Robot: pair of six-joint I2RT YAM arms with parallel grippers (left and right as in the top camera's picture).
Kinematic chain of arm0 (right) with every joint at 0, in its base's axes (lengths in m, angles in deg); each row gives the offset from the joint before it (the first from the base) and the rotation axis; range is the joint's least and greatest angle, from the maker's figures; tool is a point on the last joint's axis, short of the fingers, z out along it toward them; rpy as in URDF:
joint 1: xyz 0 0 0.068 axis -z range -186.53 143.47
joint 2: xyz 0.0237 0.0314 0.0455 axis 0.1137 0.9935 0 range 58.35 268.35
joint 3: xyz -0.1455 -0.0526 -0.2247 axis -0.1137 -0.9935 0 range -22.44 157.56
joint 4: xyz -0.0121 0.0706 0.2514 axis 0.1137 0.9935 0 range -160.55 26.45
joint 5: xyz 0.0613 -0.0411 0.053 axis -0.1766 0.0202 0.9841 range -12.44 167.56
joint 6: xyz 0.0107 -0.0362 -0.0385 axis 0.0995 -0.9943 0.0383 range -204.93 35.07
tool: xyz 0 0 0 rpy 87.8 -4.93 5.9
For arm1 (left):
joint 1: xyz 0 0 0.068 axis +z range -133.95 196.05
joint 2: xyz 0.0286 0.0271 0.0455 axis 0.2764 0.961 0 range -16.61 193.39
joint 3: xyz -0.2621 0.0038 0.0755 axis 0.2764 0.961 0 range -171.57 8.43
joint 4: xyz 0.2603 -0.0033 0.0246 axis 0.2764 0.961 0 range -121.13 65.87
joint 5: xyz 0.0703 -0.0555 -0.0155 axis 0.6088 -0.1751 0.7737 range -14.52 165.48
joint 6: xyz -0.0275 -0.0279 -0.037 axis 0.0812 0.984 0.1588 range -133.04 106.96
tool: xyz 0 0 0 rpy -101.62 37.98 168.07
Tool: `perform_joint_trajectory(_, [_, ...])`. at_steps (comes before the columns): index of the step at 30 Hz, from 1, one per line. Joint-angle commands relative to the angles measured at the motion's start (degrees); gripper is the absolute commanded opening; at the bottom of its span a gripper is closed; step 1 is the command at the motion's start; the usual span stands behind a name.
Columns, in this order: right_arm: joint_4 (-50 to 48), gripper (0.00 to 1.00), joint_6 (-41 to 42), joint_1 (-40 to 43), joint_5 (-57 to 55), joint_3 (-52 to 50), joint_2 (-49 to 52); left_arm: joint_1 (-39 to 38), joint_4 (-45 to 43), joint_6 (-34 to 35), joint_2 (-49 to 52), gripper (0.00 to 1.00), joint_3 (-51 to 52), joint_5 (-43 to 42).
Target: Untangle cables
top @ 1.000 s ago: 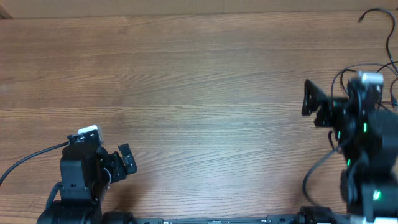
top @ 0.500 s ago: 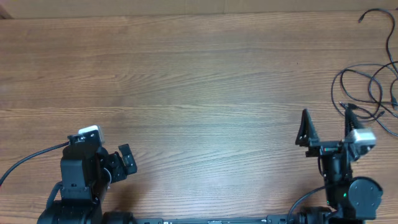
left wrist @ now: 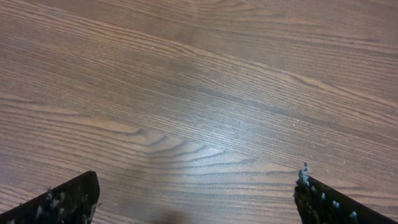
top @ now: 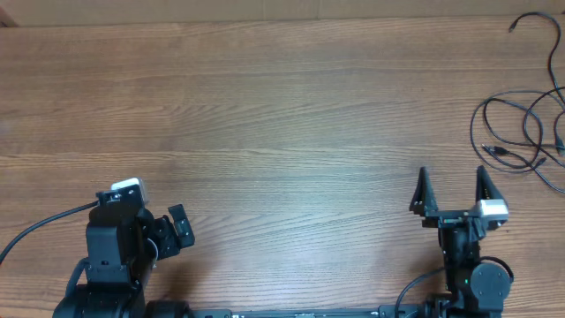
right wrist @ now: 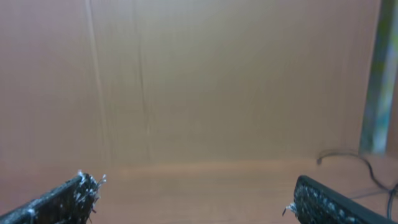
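Note:
The cables (top: 521, 132) are thin black cords looping at the table's far right edge, with one end curling up at the top right corner (top: 530, 19). A bit of cable (right wrist: 348, 155) shows at the right of the right wrist view. My right gripper (top: 452, 187) is open and empty, left of and below the cable loops, apart from them. Its jaws (right wrist: 196, 193) frame bare table. My left gripper (top: 177, 228) sits at the lower left, far from the cables. In the left wrist view its jaws (left wrist: 196, 196) are wide apart over bare wood.
The wooden table (top: 265, 115) runs across the whole view. A thick black wire (top: 40, 228) leads off the left arm to the left edge. A brown wall (right wrist: 199, 74) stands beyond the table's far edge.
My right arm has drawn back from the cables toward the table's near edge, and its gripper now points away from me. The cables now lie fully uncovered. The left arm has not moved.

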Motion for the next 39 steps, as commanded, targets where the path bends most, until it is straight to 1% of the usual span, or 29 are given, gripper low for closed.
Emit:
perform_joint_trajectory(1, [9.5, 1.00, -2.9, 0.3, 0.8, -0.6, -0.4, 0.0, -0.1, 1.0, -0.2, 1.00, 0.1, -0.1])
perform_joint_trajectory(2, [12.0, 1.00, -1.8, 0.3, 1.0, -0.6, -0.4, 0.0, -0.1, 1.0, -0.2, 1.00, 0.1, -0.1])
perform_joint_trajectory(3, [11.5, 1.00, 0.0, 0.3, 0.9, -0.6, -0.2, 0.0, -0.1, 1.0, -0.2, 1.00, 0.1, -0.1])
perform_joint_trajectory(4, [11.5, 1.00, 0.1, 0.3, 0.9, -0.6, -0.2, 0.0, -0.1, 1.0, -0.2, 1.00, 0.1, -0.1])
perform_joint_trajectory(36, [11.5, 1.00, 0.1, 0.3, 0.8, -0.6, -0.1, 0.0, -0.1, 1.0, -0.2, 1.00, 0.1, -0.1])
perform_joint_trajectory(39, [11.5, 1.00, 0.1, 0.3, 0.8, -0.6, -0.1, 0.0, 0.4, 1.0, -1.5, 1.00, 0.3, 0.1])
